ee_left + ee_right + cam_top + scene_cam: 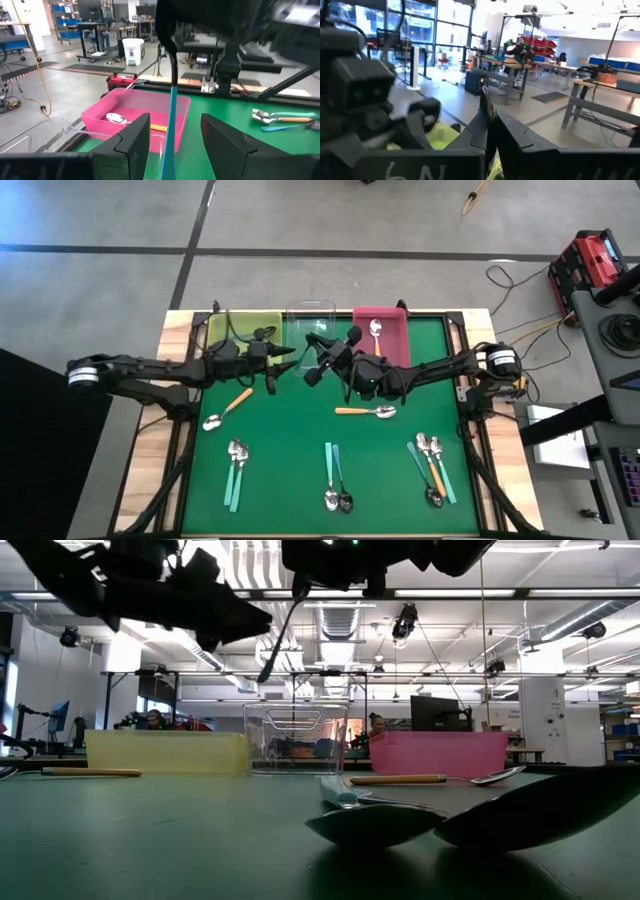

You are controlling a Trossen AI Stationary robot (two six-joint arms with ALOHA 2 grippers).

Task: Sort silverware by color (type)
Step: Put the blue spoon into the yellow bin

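**A:** Step in hand looks like a mid-air handover. The right gripper [486, 107] is clamped on the dark bowl end of the thin teal-handled spoon [170, 127]. The handle hangs down between the left gripper [174, 120]'s fingers [132, 140], which stand apart and, as far as I can see, don't touch it.

**B:** Where is that over the table?

**A:** Above the far part of the green table mat [300, 440], just in front of the clear plastic bin [310, 308]. That bin sits between the yellow-green bin [240, 320] and the pink bin [392, 345].

**B:** How should I do it well?

**A:** Centre the handle between the left pads before you close. Close fully on it, and only then let the right side release. Grip high on the handle so it won't swing.

**B:** Arm poses?

**A:** Both arms reach in low and nearly level from opposite sides, and the wrists meet tip to tip above the far part of the mat.

**B:** Destination?

**A:** The pink bin holds an orange-handled silver spoon [375, 330], so I'd guess teal goes elsewhere.
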